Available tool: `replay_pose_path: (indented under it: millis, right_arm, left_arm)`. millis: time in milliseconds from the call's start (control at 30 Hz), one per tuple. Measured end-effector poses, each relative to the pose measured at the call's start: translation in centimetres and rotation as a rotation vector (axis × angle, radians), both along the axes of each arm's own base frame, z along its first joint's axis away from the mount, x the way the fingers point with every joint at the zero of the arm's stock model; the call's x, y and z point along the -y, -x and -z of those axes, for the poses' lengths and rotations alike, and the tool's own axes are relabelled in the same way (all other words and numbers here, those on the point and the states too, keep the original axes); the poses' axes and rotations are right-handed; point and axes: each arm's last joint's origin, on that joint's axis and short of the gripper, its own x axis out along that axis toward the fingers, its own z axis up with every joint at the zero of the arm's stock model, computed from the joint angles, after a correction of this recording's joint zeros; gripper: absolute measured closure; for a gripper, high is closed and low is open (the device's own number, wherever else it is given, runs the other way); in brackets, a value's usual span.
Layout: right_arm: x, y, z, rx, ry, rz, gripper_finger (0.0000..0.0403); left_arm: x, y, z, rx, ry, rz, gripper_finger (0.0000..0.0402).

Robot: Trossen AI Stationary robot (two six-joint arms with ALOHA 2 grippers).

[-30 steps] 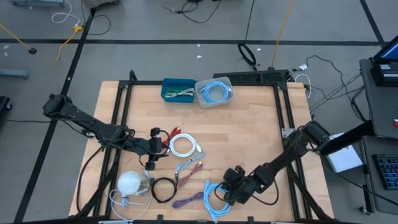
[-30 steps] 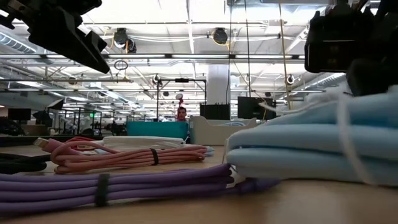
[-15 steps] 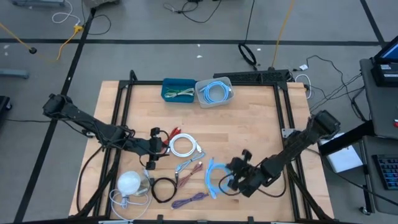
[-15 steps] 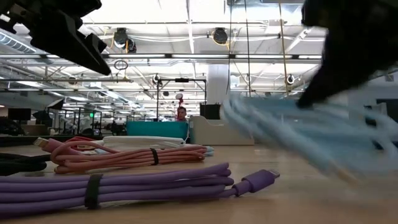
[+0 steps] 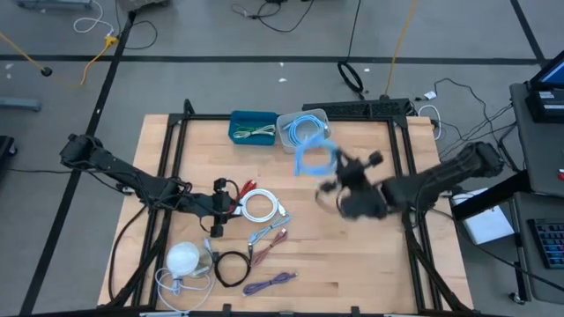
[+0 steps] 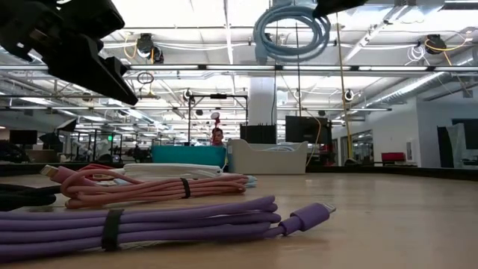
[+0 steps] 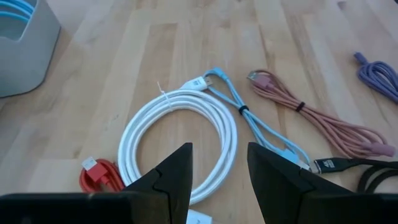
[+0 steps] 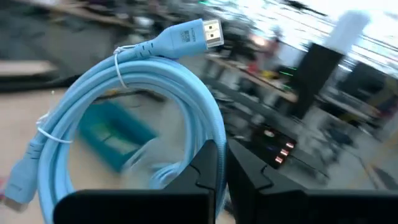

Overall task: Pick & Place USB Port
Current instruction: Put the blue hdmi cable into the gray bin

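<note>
Right fingers: the right gripper (image 5: pixel 328 173) has its fingers (image 8: pixel 208 163) pinched tight on the light blue cable (image 5: pixel 313 158), a tied-up coil with a gold plug sticking out.
Light blue cable: it hangs in the air, off the desk (image 5: pixel 370 255). From above it is just in front of the grey box (image 5: pixel 304 130). In the low view the coil (image 6: pixel 291 31) sits high up, near the ceiling lights.
Grey box: it is at the back of the desk and has another blue coil in it. The teal box (image 5: pixel 251 127) is right beside it.
Left fingers: the left gripper (image 5: pixel 218 210) has its fingers (image 7: pixel 168 177) part way apart and holds nothing. It hovers low over the cables on the left half of the desk.
Under the left fingers: a white cable (image 7: pixel 180 140) lies in a round coil. A red cable (image 7: pixel 101 174) touches its edge.
Beside the white cable: a thin blue cable (image 7: pixel 261 134), then a pink cable (image 7: pixel 317 121).
Front of the desk: a purple cable (image 6: pixel 149 224) lies flat with a black tie around it. A black cable (image 5: pixel 231 267) and a white round thing (image 5: pixel 183 258) lie to its left.
</note>
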Motion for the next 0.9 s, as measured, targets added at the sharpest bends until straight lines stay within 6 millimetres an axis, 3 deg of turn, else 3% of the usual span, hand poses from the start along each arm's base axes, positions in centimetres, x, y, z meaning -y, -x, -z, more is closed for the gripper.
replay_pose_path:
  millis: [133, 267, 467, 633, 767, 900]
  right_arm:
    - [4.7, -0.5, -1.7, 0.162, -0.050, 0.165, 0.0395]
    - [8.7, -1.9, -1.3, 0.250, -0.094, 0.250, 0.0395]
    - [13.7, -5.0, 4.4, 0.267, -0.278, 0.223, 0.0395]
    - [16.1, -6.9, 9.7, 0.216, -0.338, 0.301, 0.0396]
    - [16.8, -7.5, 11.8, 0.201, -0.348, 0.335, 0.0396]
    - [17.0, -7.5, 12.6, 0.193, -0.356, 0.351, 0.0397]
  left_arm:
    - [0.0, 0.0, 0.0, 0.003, -0.002, -0.006, 0.0248]
    - [0.0, 0.0, 0.0, 0.003, 0.001, -0.008, 0.0248]
    - [0.4, 0.1, 0.0, 0.006, 0.009, 0.008, 0.0248]
    - [1.0, 0.2, -0.1, 0.019, 0.015, 0.035, 0.0248]
    - [1.2, 0.3, -0.2, 0.021, 0.013, 0.049, 0.0247]
    - [1.2, 0.3, -0.2, 0.023, 0.000, 0.051, 0.0247]
